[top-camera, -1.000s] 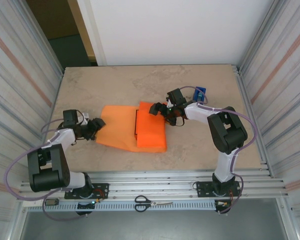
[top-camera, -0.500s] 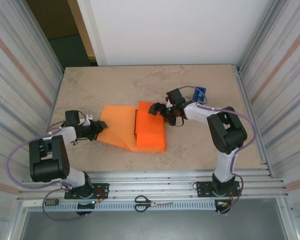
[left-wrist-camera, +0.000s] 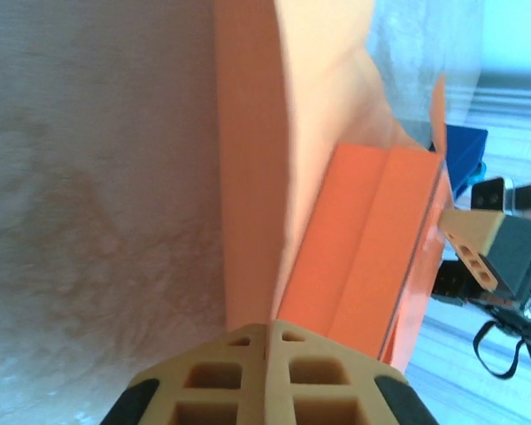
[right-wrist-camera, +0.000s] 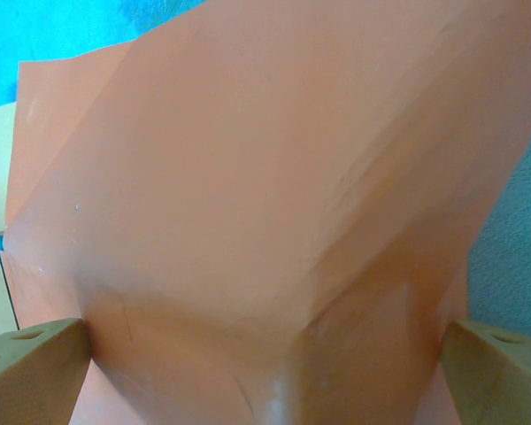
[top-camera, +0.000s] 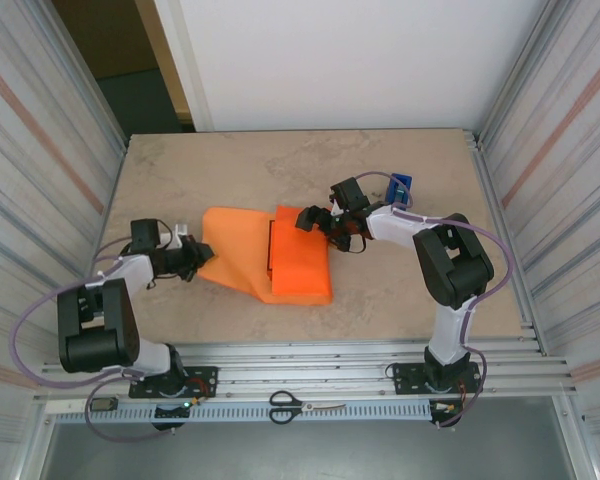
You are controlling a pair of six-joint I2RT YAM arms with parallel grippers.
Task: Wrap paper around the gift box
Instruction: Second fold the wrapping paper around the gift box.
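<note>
1. Top external view, table [top-camera: 230, 170]: stone-patterned surface, arm bases bolted along near edge.
2. Orange paper [top-camera: 235, 250]: spread at table centre, between the two grippers. Left part lighter. Right part folded over as a brighter rectangle.
3. Red-orange gift box [top-camera: 272, 248]: under the folded right part of the paper, seen as a dark edge along the left boundary of that fold. Well apart from left gripper, just beside right gripper.
4. Clenched left gripper [top-camera: 193, 256]: at left edge of paper, grasping that edge. Left wrist view: left gripper [left-wrist-camera: 267, 354] with fingers [left-wrist-camera: 212, 390] pressed together, sheet rising out of the seam between them.
5. Released right gripper [top-camera: 310, 218]: at far right corner of the folded rectangle. Right wrist view: right gripper [right-wrist-camera: 265, 372] with fingers [right-wrist-camera: 31, 363] spread wide, one on each side of a paper-covered corner. Contact of pads with paper not discernible.
6. Blue tape dispenser [top-camera: 401, 186]: on table behind right arm, apart from paper.
7. Black-handled scissors [top-camera: 305, 406]: on rail [top-camera: 360, 412] below arm bases.
</note>
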